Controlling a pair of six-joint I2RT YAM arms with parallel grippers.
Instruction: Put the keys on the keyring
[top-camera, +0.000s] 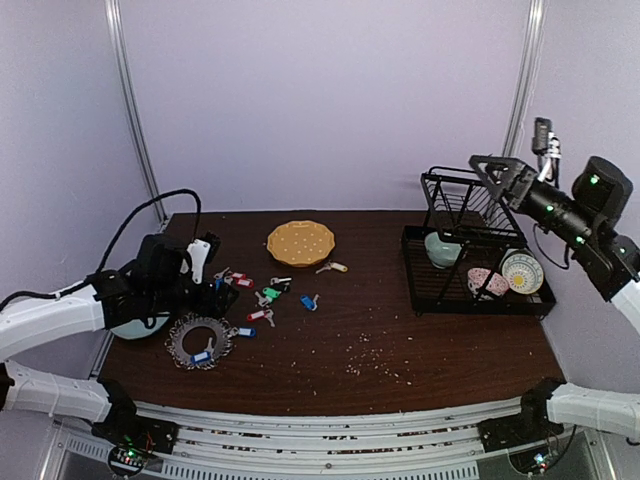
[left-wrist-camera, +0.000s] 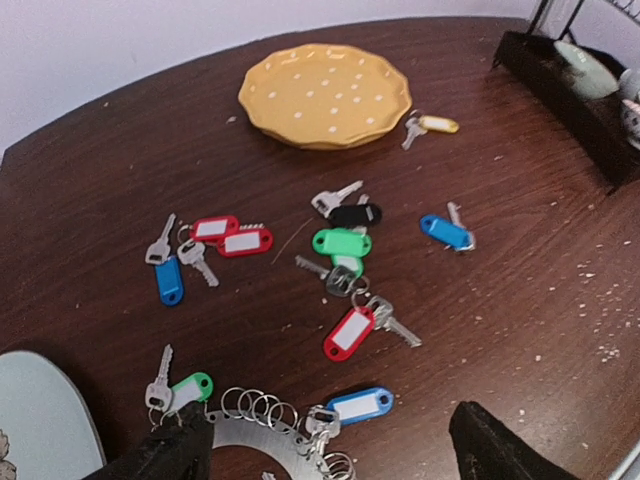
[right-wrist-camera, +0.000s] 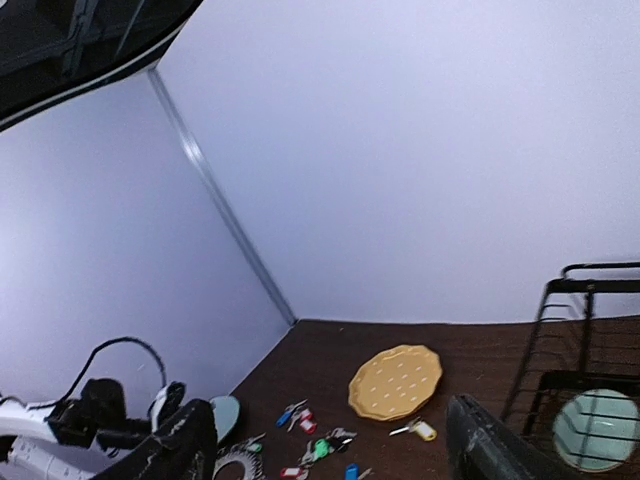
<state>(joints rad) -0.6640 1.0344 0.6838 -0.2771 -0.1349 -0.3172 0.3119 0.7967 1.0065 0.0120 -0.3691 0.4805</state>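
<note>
Keys, where: loose keys (left-wrist-camera: 342, 242) scattered on dark wood table (left-wrist-camera: 520, 300), btw. yellow plate (left-wrist-camera: 325, 95) and keyring (left-wrist-camera: 262, 432). The yellow-tag key (left-wrist-camera: 438, 124) lies just beside the plate rim. The green-tag key (left-wrist-camera: 188, 388) is at the keyring edge; touching or not, cannot tell.
Keys, look: small silver blades, each on a split ring w/ an oblong plastic tag (red, blue, green, black, yellow). Most tags have a white label window. Some lie in pairs, tags overlapping.
Keyring, where: near-left part of table, directly below left gripper (left-wrist-camera: 330, 435).
Keyring, look: flat grey hoop fringed w/ many small wire rings. The rim blue tag (left-wrist-camera: 358, 405) sits at its edge.
Handling (judged): keys light, rigid, thin, lying flat. Metal prob. slick; the tag offers a broader, grippier face. Tag and blade swivel on the split ring, so the free end will likely dangle. Not fragile.
Hold point (judged): pinch across a tag's short sides, or at the key bow. An isolated one, e.g. the lone blue-tag key (left-wrist-camera: 445, 232), avoids lifting neighbours.
Left gripper: fingers spread wide, nothing btw. them, hovering over keyring.
Right gripper (right-wrist-camera: 325, 440): fingers spread wide, empty, raised high nr dish rack (top-camera: 480, 270), well apart from keys.
</note>
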